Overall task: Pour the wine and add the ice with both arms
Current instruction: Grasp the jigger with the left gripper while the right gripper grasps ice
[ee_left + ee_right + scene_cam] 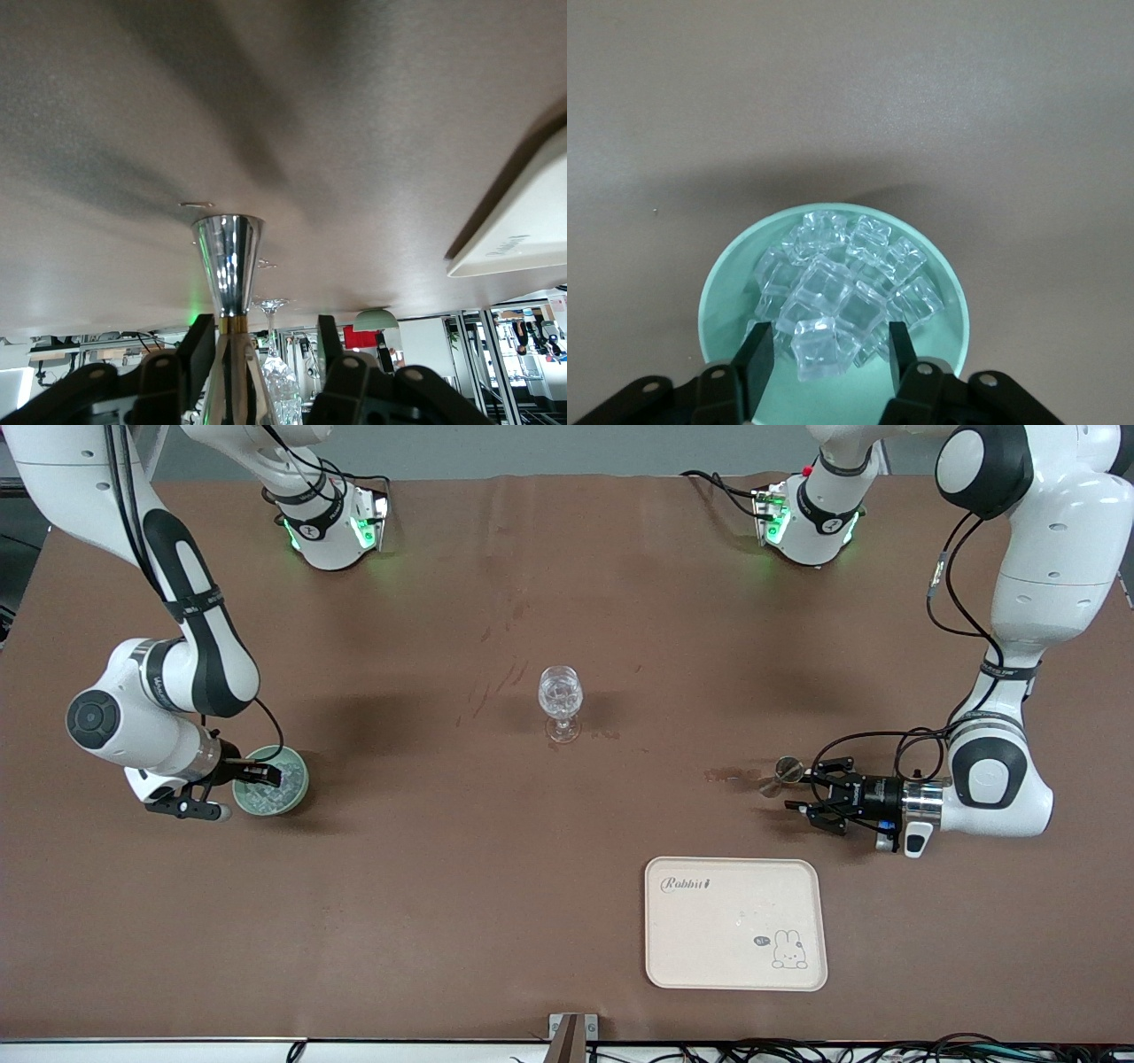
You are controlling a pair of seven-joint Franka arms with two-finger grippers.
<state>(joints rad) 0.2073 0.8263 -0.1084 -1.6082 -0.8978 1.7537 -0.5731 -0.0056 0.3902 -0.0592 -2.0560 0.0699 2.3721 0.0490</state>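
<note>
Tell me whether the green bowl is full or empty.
Holding ice, not empty: clear ice cubes heap inside the green bowl.
</note>
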